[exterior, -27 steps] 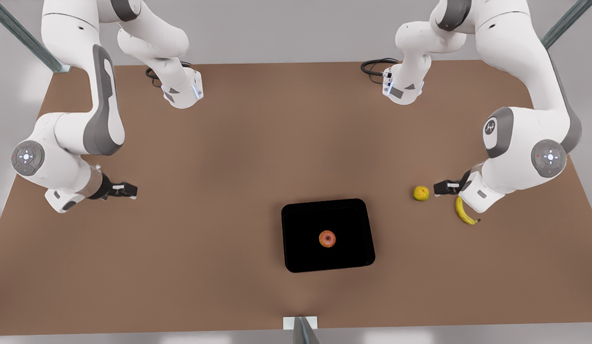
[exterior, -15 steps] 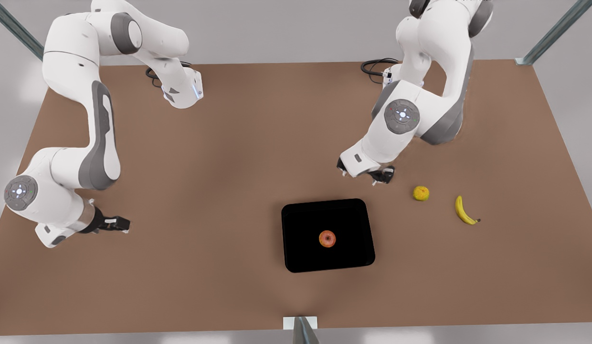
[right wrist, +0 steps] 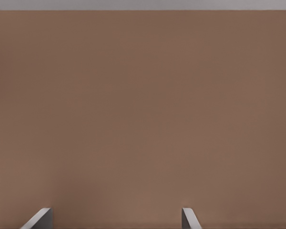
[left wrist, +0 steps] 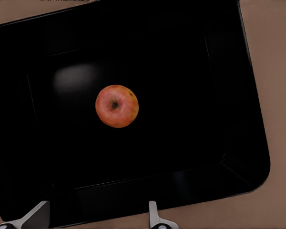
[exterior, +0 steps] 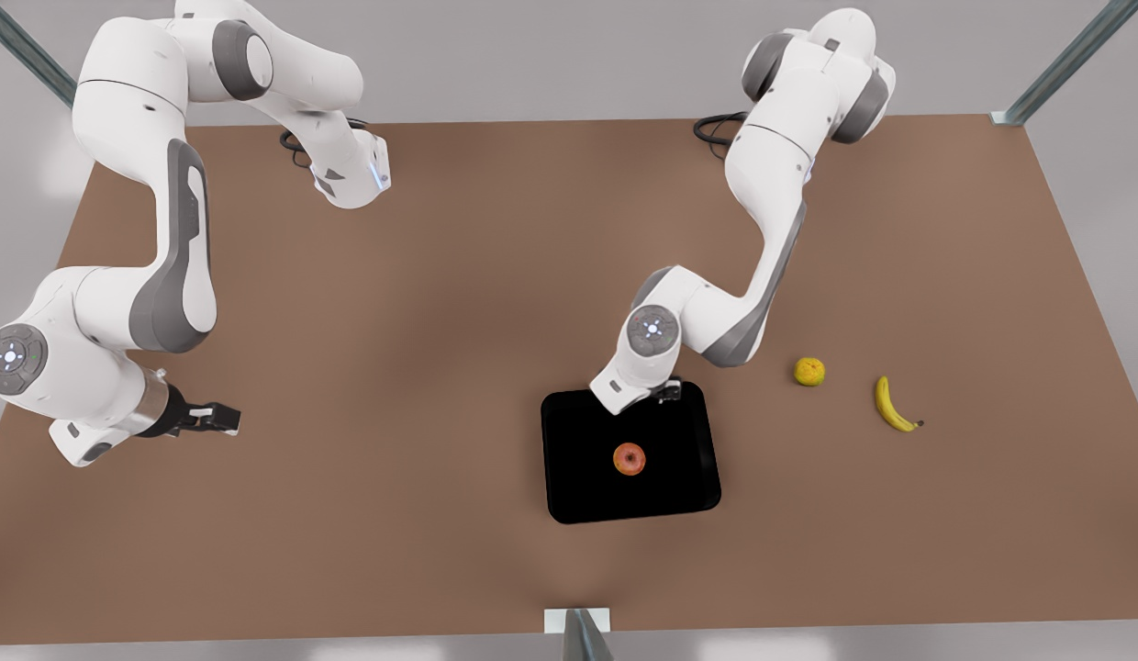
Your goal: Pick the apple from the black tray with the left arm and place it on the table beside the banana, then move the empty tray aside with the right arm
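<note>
The apple [exterior: 630, 458] [left wrist: 117, 106], red-orange with its stem dimple up, lies near the middle of the black tray [exterior: 578, 477] [left wrist: 205, 119] on the brown table [exterior: 422, 367]. My left gripper [exterior: 665, 393] [left wrist: 95, 220] hovers over the tray's far edge, a little short of the apple, open and holding nothing. The banana [exterior: 892, 406] rests on the table toward the front view's right, well away from the tray. My right gripper [exterior: 222, 418] [right wrist: 114, 220] waits open over bare table at the front view's left.
A knobbly round yellow fruit [exterior: 809, 371] sits between the tray and the banana. Both arm bases stand at the table's far edge with cables. Metal posts mark the corners and a bracket [exterior: 576, 624] sits at the near edge.
The left arm swung from beside the banana across the table until its gripper reached the tray's far edge. The right arm drifted a little toward the near left corner. The fruits and tray stayed put.
</note>
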You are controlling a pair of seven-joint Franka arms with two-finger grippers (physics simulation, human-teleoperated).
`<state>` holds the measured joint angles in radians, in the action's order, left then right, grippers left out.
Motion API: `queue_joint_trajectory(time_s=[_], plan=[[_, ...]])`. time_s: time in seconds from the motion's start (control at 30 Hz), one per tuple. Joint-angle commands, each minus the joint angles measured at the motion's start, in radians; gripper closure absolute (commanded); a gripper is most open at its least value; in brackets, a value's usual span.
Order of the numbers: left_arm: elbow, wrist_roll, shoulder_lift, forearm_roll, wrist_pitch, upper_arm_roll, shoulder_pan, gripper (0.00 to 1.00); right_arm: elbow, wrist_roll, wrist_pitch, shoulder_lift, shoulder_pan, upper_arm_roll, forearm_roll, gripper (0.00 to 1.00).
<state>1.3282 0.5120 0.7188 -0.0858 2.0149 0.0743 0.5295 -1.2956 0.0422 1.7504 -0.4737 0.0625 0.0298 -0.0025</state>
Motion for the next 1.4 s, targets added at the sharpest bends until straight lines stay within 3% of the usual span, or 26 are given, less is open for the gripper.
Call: queue_joint_trajectory(time_s=[0.0,0.63,1.07,1.1,1.13,1.3,1.37], plan=[[-0.014,0.244,0.010,-0.006,0.062,-0.007,-0.010,0.00,0.001,0.002,-0.008,0.001,-0.001,0.001,0.001,0.00],[-0.259,0.255,0.309,-0.069,0.211,-0.037,-0.011,0.00,0.096,-0.085,0.012,-0.055,-0.021,0.018,0.006,0.00],[-0.265,0.269,0.360,-0.069,0.274,-0.036,-0.010,0.00,0.096,-0.084,0.012,-0.055,-0.021,0.018,0.004,0.00],[-0.265,0.269,0.361,-0.069,0.274,-0.036,-0.010,0.25,0.096,-0.084,0.012,-0.055,-0.021,0.018,0.004,0.00],[-0.265,0.269,0.361,-0.069,0.274,-0.036,-0.010,0.33,0.095,-0.084,0.012,-0.055,-0.021,0.018,0.004,0.00],[-0.251,0.260,0.329,-0.092,0.222,-0.041,0.004,0.34,0.095,-0.084,0.012,-0.055,-0.021,0.018,0.001,0.00],[-0.251,0.205,0.214,-0.091,0.030,-0.042,0.001,0.34,0.095,-0.084,0.011,-0.055,-0.021,0.018,0.001,0.00]])
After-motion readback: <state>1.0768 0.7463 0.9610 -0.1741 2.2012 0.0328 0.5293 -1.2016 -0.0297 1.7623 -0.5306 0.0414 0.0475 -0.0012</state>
